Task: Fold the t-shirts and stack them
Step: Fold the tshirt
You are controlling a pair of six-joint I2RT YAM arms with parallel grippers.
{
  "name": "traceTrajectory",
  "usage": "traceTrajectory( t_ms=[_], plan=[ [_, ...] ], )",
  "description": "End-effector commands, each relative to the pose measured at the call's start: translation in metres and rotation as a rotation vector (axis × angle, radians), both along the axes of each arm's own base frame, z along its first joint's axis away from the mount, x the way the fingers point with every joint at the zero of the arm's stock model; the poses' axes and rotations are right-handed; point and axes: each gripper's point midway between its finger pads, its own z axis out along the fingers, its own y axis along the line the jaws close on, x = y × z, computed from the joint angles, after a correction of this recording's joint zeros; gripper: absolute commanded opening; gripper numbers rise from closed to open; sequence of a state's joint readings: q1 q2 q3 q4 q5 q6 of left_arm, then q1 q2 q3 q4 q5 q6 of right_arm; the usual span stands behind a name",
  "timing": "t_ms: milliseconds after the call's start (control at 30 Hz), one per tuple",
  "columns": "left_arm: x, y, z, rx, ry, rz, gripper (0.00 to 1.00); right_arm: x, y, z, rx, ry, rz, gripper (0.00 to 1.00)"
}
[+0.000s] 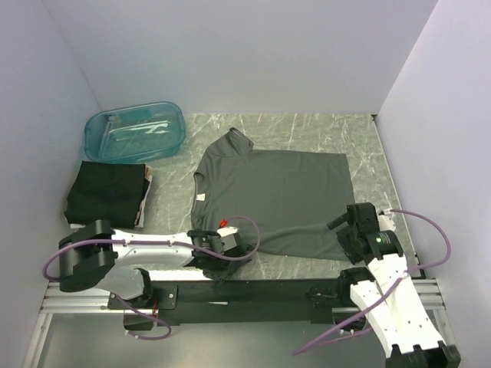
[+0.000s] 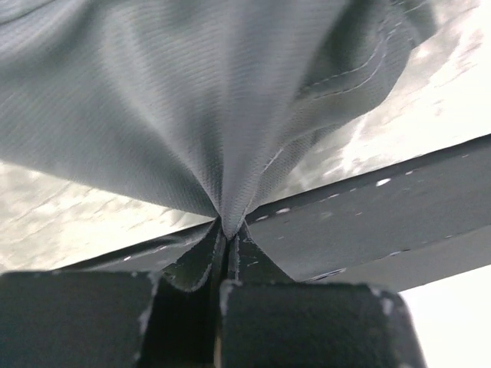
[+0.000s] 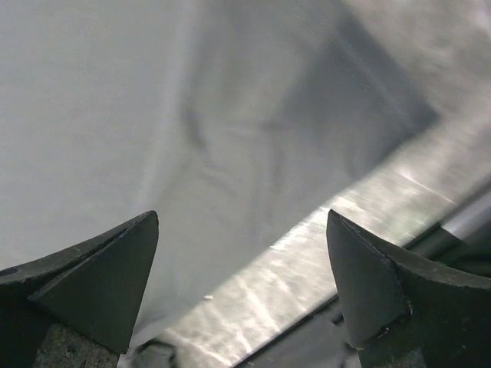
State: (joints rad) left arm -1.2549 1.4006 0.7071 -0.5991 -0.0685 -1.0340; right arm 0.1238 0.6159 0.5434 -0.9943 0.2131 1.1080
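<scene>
A grey t-shirt (image 1: 276, 195) lies spread in the middle of the table (image 1: 307, 126); its near left edge is pinched tight in the left gripper (image 2: 224, 234); the right gripper (image 3: 242, 230) hangs over the near right corner, fingers spread wide, holding nothing; folded dark t-shirts (image 1: 103, 192) sit stacked at the left, just before a teal tub (image 1: 134, 132).
</scene>
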Motion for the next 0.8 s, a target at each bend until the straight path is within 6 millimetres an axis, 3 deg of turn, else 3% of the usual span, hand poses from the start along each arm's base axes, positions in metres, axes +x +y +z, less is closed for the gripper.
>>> traceTrajectory(
  t_ms=[0, 167, 200, 500, 633, 700, 767],
  plan=[
    [0.001, 0.021, 0.007, 0.044, -0.04, 0.003, 0.01, -0.016, -0.007, -0.003, -0.022, 0.12, -0.026, 0.96],
    [0.013, 0.03, 0.018, 0.014, -0.086, 0.05, 0.01, -0.026, -0.005, -0.012, -0.004, 0.216, -0.041, 0.93],
    [0.014, 0.025, 0.022, -0.029, -0.086, 0.052, 0.01, -0.029, -0.004, -0.02, 0.004, 0.239, -0.041, 0.91],
    [0.022, 0.027, 0.037, -0.095, -0.112, 0.072, 0.01, -0.026, -0.015, -0.019, -0.036, 0.284, -0.109, 0.59],
    [0.028, 0.028, 0.042, -0.099, -0.131, 0.082, 0.01, -0.022, -0.008, -0.022, -0.011, 0.314, -0.076, 0.51],
    [0.029, 0.028, 0.043, -0.102, -0.131, 0.081, 0.01, -0.011, 0.004, -0.025, 0.046, 0.294, -0.026, 0.47],
    [0.032, 0.029, 0.044, -0.099, -0.134, 0.09, 0.01, -0.013, -0.001, -0.032, 0.016, 0.329, -0.04, 0.47]
  ],
)
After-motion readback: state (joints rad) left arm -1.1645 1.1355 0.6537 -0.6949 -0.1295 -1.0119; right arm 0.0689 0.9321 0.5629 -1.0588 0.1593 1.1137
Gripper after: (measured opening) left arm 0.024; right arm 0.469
